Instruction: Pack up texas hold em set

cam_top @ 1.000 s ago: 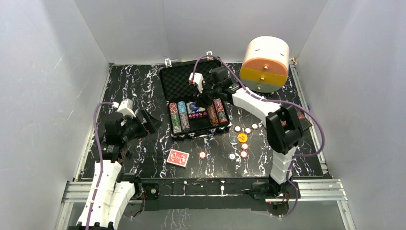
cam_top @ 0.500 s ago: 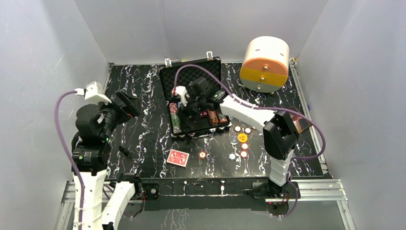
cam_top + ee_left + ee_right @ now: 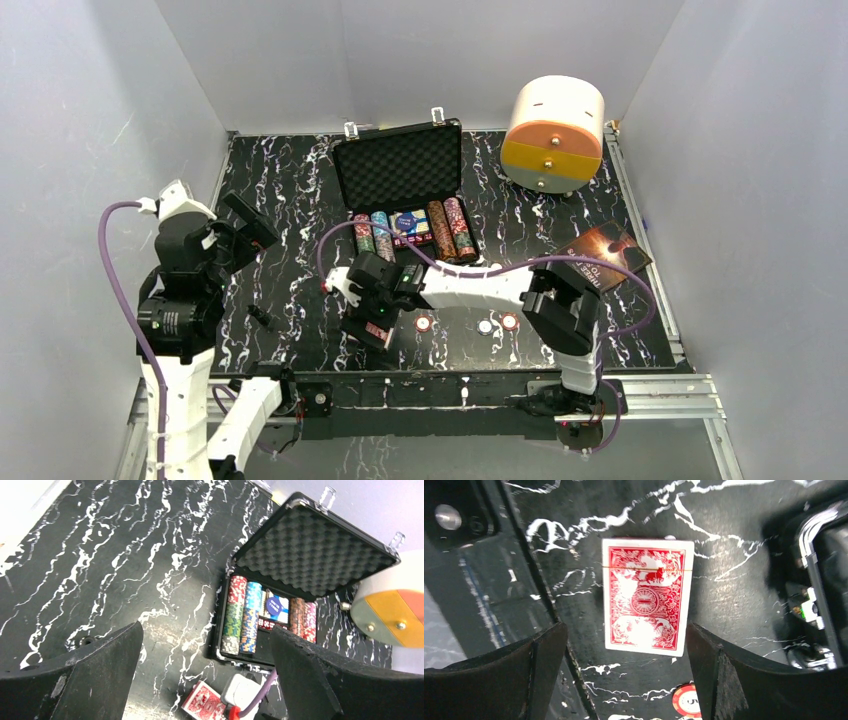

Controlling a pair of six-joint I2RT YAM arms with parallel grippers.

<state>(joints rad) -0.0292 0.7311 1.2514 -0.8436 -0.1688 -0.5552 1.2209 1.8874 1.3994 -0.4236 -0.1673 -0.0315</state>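
Observation:
The black briefcase [image 3: 398,172] lies open at the back middle, foam lid up. Rows of striped chips [image 3: 412,233] fill its tray; the left wrist view shows them too [image 3: 240,615]. The red-backed card deck [image 3: 645,596] lies flat on the table near the front. My right gripper [image 3: 624,675] hangs open just above it, a finger on either side, touching nothing. From above, that gripper [image 3: 366,327] covers most of the deck. Loose chips [image 3: 497,324] lie to its right. My left gripper [image 3: 247,224] is open, raised at the left, holding nothing.
A white-and-orange cylindrical drawer box [image 3: 554,135] stands at the back right. A brown book [image 3: 605,255] lies at the right edge. One red chip [image 3: 687,700] sits beside my right finger. The table's metal front rail [image 3: 430,395] runs close in front of the deck.
My right arm swung from over the briefcase down to the front left, above the card deck, and its jaws opened wide. My left arm lifted and pulled back to the left.

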